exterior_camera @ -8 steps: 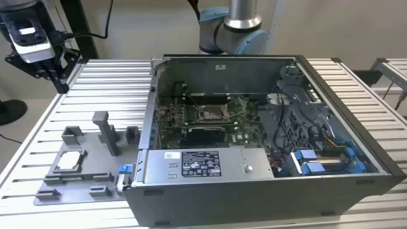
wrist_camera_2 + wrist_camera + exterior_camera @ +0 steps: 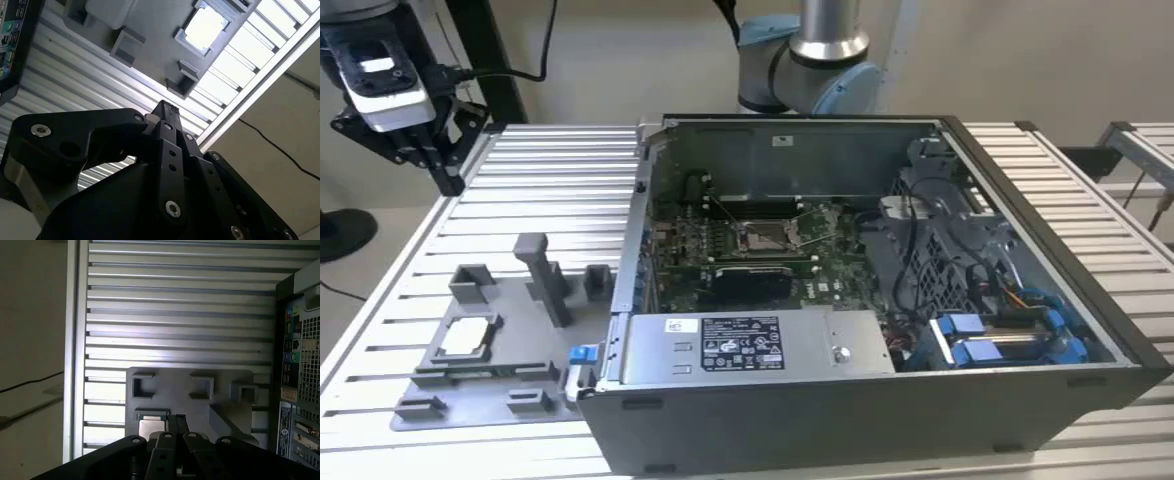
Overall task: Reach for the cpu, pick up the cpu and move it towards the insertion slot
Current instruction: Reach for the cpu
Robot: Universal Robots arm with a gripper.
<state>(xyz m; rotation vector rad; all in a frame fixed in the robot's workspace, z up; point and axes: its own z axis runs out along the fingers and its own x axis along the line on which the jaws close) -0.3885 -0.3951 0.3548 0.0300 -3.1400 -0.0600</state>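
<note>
The cpu (image 2: pixel 467 337) is a small pale square plate lying flat in a recess of the grey fixture plate (image 2: pixel 534 352), on the exterior view's left of the computer case. My gripper (image 2: pixel 447 178) hangs high above the table's far left corner, well away from the cpu. In both wrist views its black fingers meet at the tip, shut on nothing. The cpu (image 2: pixel 204 29) lies far beyond the gripper (image 2: pixel 167 107) in the second wrist view. In the first wrist view the cpu (image 2: pixel 151 427) shows partly behind the gripper (image 2: pixel 177 419). The insertion slot (image 2: pixel 765 236) is a silver-framed socket on the green board inside the case.
The open computer case (image 2: pixel 854 420) takes up the middle and right of the ribbed metal table (image 2: pixel 547 170). Grey upright blocks (image 2: pixel 540 275) rise from the fixture plate near the cpu. The arm's base (image 2: pixel 807 60) stands behind the case. A cable (image 2: pixel 280 150) trails on the floor beside the table edge.
</note>
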